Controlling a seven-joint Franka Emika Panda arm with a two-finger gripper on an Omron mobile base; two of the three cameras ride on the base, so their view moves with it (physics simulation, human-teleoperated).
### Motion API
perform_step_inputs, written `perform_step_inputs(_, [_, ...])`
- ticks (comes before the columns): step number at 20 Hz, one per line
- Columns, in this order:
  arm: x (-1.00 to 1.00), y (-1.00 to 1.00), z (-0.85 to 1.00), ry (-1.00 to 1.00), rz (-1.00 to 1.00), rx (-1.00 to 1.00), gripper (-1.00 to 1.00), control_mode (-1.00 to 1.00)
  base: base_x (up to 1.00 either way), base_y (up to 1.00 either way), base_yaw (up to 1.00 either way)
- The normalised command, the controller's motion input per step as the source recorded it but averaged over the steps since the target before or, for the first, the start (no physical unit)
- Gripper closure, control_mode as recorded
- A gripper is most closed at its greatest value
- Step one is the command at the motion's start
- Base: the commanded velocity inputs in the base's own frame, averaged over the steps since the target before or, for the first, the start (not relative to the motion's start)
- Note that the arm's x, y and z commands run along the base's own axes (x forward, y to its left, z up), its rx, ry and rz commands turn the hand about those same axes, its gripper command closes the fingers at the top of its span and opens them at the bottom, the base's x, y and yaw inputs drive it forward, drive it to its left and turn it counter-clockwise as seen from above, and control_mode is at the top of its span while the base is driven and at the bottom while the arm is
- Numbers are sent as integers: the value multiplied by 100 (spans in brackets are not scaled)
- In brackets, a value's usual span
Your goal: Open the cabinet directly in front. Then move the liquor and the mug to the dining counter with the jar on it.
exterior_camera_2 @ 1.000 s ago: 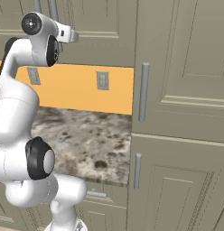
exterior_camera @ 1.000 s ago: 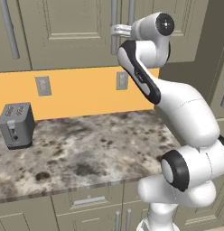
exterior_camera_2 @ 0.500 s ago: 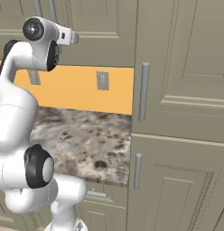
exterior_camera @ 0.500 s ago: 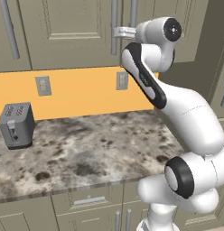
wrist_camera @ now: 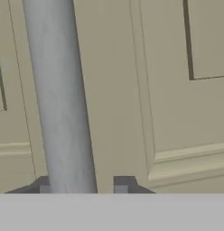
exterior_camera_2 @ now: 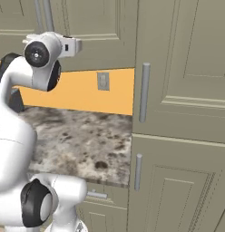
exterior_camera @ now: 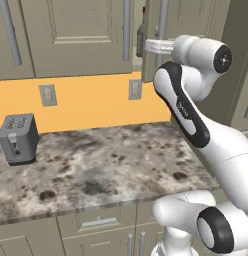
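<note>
The cabinet [exterior_camera: 76, 35] hangs above the worktop, and its right door [exterior_camera: 188, 17] stands slightly ajar. My gripper [exterior_camera: 147, 46] is open around that door's silver bar handle [exterior_camera: 162, 22]. In the hand view the handle [wrist_camera: 59, 99] runs between my two fingertips [wrist_camera: 123, 184], and the gripper [wrist_camera: 83, 185] is pressed close to the door panel. From the right the gripper [exterior_camera_2: 75, 45] shows in front of the cabinet [exterior_camera_2: 100, 27]. Through the gap between the doors I see the liquor [exterior_camera: 140, 39], a dark bottle with a red cap. The mug is hidden; the dining counter and jar are out of view.
A grey toaster [exterior_camera: 18, 139] stands at the left on the speckled kitchen worktop [exterior_camera: 106, 165]. Two wall outlets [exterior_camera: 47, 95] sit on the orange backsplash. A tall cabinet [exterior_camera_2: 187, 113] with bar handles rises right of the worktop. Drawers [exterior_camera: 98, 221] lie below.
The gripper hooked the right door's handle and drew back to the right. The door swung out a little, opening a gap that shows the bottle.
</note>
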Motion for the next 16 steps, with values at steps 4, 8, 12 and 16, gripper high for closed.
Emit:
perform_step_inputs(4, [-88,-84,47,-10,3,0,100,-100,0,0,0])
perform_step_inputs(8, [-81,-86,38,-5,0,0,100,-100,0,0,0])
perform_step_inputs(12, [-44,-49,5,0,0,2,-100,-100,0,0,0])
perform_step_inputs(16, [-9,0,0,-1,0,0,-100,-100,0,0,0])
